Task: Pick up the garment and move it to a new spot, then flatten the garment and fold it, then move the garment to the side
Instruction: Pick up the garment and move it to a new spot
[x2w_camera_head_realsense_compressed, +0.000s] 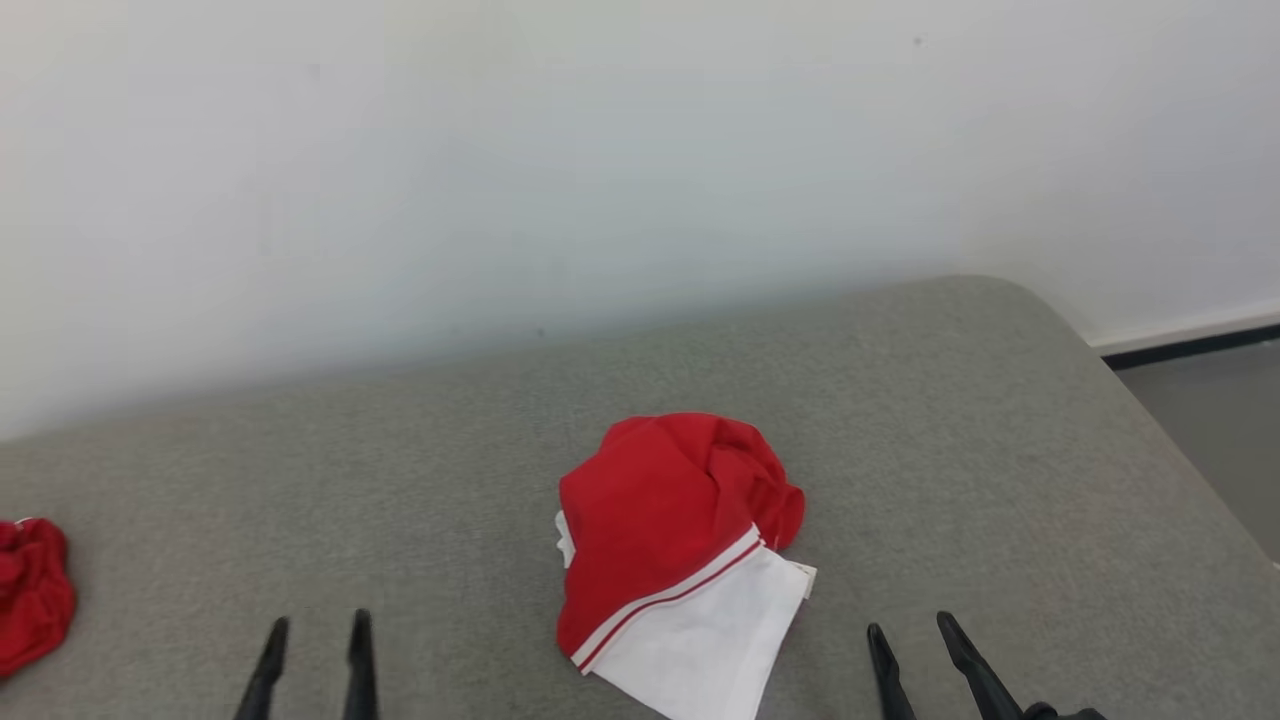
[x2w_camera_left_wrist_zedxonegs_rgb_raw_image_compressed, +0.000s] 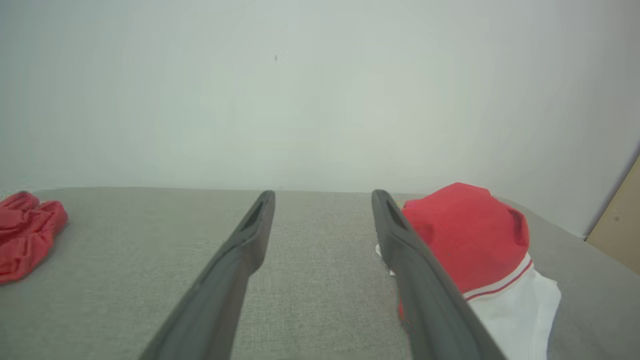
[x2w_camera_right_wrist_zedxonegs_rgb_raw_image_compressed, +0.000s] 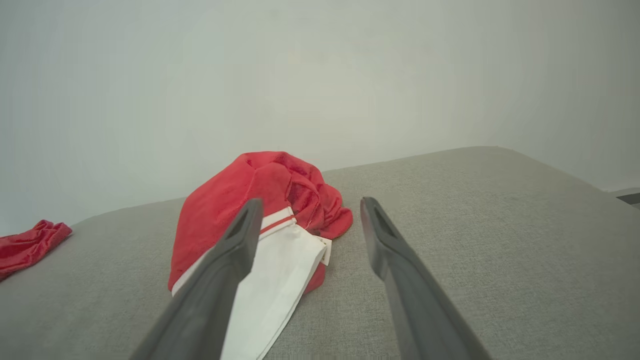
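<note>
Dark-grey left gripper (x2w_camera_head_realsense_compressed: 320, 620); right gripper (x2w_camera_head_realsense_compressed: 910, 624) alike; long tapering matte fingers (x2w_camera_left_wrist_zedxonegs_rgb_raw_image_compressed: 235, 260) (slot near each tip)

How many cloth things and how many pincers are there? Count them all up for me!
Cloth things: 2, the red-and-white garment and the crumpled red cloth
Pincers: 2, the left pincer and the right pincer
Total: 4
</note>
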